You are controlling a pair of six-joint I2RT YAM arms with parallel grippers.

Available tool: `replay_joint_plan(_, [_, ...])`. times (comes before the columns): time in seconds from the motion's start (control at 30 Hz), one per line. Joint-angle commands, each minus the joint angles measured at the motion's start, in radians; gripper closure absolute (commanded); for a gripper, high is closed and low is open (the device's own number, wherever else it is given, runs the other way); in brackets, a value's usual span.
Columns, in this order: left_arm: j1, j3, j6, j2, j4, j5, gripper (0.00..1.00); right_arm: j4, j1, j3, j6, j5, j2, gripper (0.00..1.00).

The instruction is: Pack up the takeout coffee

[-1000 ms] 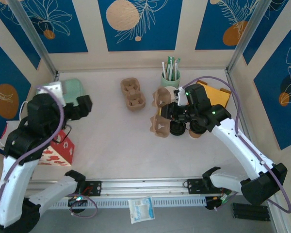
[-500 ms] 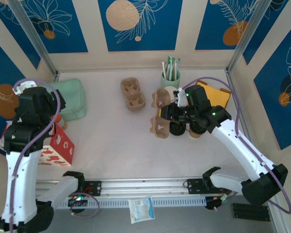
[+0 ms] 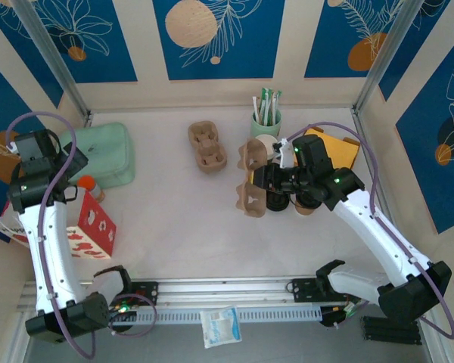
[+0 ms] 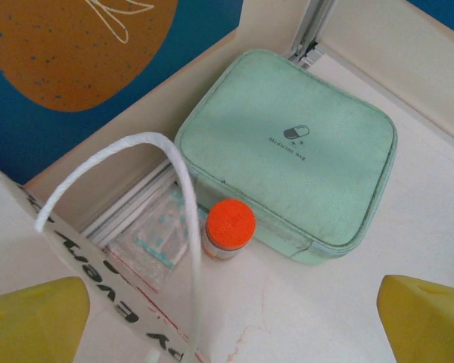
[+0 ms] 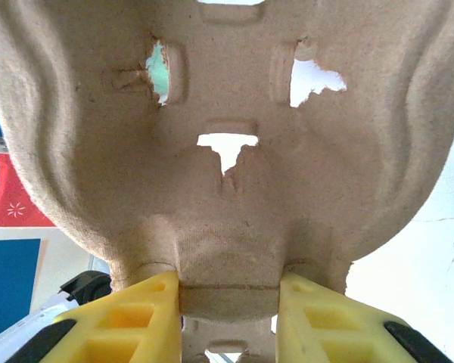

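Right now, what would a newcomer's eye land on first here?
The right gripper clamps a brown pulp cup carrier at centre-right. At far left, the open left gripper hovers over a mint medicine bag and an orange-capped bottle.

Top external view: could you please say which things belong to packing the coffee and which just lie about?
Job: small white paper cup; brown pulp carrier in right gripper.
Lying about: mint fabric pouch; orange-capped bottle; green cup of sticks.
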Motion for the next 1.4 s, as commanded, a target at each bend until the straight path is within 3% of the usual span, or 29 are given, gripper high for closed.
replay_joint_plan(0.0, [0.025,-0.010,0.008,0.016,0.047,0.043,0.09,0.004,-0.013,-0.016,-0.018,-0.035,-0.021,0.69])
replay_joint_plan(0.27, [0.038,-0.058,0.028,0.026,0.096,0.089,0.31,0.009,-0.027,-0.020,-0.020,-0.046,-0.015,0.69])
replay_joint_plan(0.33, [0.039,-0.076,0.027,0.015,0.111,0.120,0.43,0.011,-0.032,-0.020,-0.022,-0.049,-0.012,0.69])
replay_joint_plan(0.5, [0.038,-0.114,-0.026,-0.033,0.147,0.221,0.85,0.014,-0.040,-0.020,-0.025,-0.059,-0.005,0.69])
replay_joint_plan(0.6, [0.037,-0.129,-0.077,-0.060,0.163,0.276,1.00,0.014,-0.043,-0.021,-0.028,-0.062,-0.004,0.69])
replay_joint_plan(1.0, [-0.003,-0.203,-0.333,-0.165,0.272,0.452,1.00,0.005,-0.065,-0.026,-0.036,-0.071,-0.014,0.69])
replay_joint_plan(1.17, [-0.101,-0.205,-0.391,-0.178,0.312,0.447,1.00,0.002,-0.076,-0.020,-0.037,-0.072,-0.012,0.69])
replay_joint_plan(1.37, [-0.289,-0.199,-0.431,-0.164,0.364,0.369,1.00,-0.016,-0.082,-0.001,-0.046,-0.063,-0.013,0.69])
